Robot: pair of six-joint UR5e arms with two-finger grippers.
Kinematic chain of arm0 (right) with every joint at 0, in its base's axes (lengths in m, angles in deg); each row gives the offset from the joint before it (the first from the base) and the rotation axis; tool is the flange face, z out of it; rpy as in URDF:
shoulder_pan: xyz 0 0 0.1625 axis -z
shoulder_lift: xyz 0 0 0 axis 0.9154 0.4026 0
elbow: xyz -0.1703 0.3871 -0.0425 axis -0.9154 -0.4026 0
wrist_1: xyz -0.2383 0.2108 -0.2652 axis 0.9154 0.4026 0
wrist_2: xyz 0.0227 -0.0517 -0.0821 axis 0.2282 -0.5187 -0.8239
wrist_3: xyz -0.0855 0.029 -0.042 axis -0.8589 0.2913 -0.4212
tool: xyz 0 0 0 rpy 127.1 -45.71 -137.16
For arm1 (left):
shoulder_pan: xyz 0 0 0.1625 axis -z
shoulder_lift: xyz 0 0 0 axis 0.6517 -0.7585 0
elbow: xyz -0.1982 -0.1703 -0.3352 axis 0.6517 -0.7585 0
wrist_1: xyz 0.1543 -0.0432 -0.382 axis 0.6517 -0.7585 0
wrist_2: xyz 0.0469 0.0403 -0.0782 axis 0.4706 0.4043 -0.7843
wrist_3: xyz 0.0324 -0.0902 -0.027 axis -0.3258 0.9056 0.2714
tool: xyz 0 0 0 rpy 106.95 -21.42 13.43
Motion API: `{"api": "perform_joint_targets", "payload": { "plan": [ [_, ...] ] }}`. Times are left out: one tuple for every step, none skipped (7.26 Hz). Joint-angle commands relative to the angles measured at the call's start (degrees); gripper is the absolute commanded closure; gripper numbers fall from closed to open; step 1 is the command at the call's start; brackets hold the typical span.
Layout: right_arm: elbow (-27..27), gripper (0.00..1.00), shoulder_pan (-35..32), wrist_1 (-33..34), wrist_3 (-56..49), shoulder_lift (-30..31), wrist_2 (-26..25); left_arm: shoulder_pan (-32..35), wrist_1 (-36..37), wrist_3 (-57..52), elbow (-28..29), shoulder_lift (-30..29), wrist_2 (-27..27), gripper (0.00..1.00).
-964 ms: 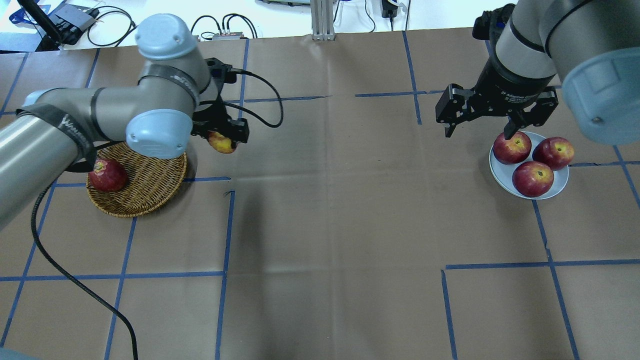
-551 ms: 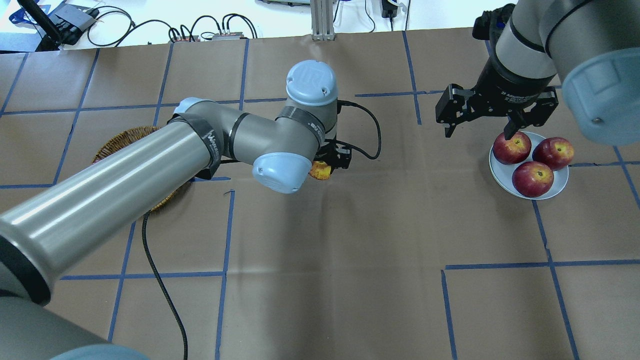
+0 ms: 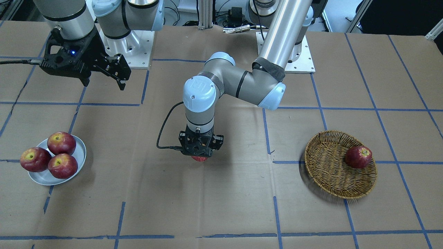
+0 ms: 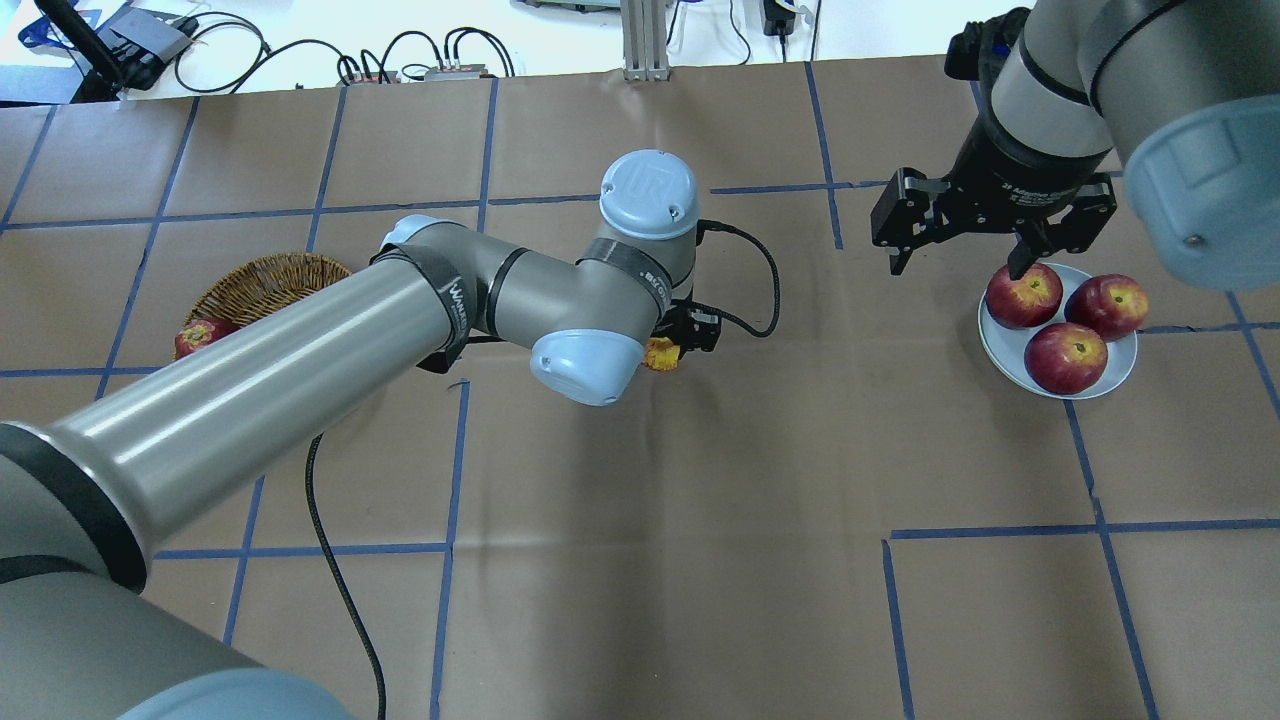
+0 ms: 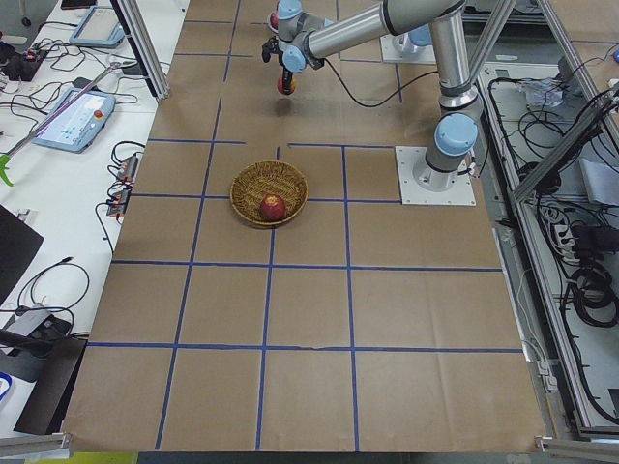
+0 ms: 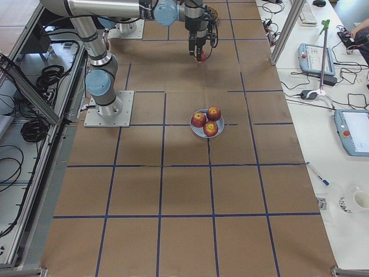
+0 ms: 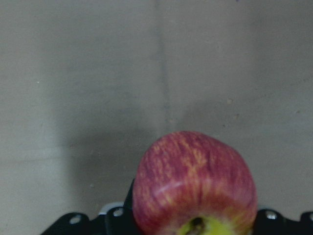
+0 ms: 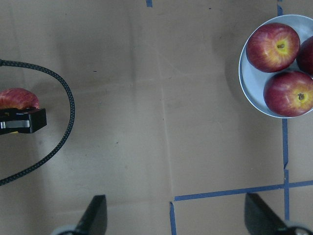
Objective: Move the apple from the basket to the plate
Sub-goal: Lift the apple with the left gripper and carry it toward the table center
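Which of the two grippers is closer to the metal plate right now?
Right. The right gripper hangs open in the air just beside the plate; the left gripper is over the table's middle, gripping the apple, well away from it.

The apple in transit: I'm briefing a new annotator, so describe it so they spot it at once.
Mid-table, between the basket and plate, the left pincer hangs over bare paper. The apple clamped in it is matte, pinkish-red and streaked; the other apples are darker and glossy.
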Motion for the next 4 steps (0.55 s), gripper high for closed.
{"api": "perform_joint_targets", "payload": {
  "plan": [
    [0.00,0.00,0.00,0.00,0.00,0.00,0.00,-0.22,0.15,-1.26,0.20,-0.98,-0.06,0.54],
    [0.00,0.00,0.00,0.00,0.00,0.00,0.00,-0.22,0.15,-1.36,0.20,-1.15,-0.15,0.45],
    [0.00,0.00,0.00,0.00,0.00,0.00,0.00,-0.31,0.15,-1.36,0.20,-1.50,-0.15,0.37],
    [0.00,0.00,0.00,0.00,0.00,0.00,0.00,-0.40,0.15,-1.44,0.20,-1.94,-0.06,0.24]
  ]
}}
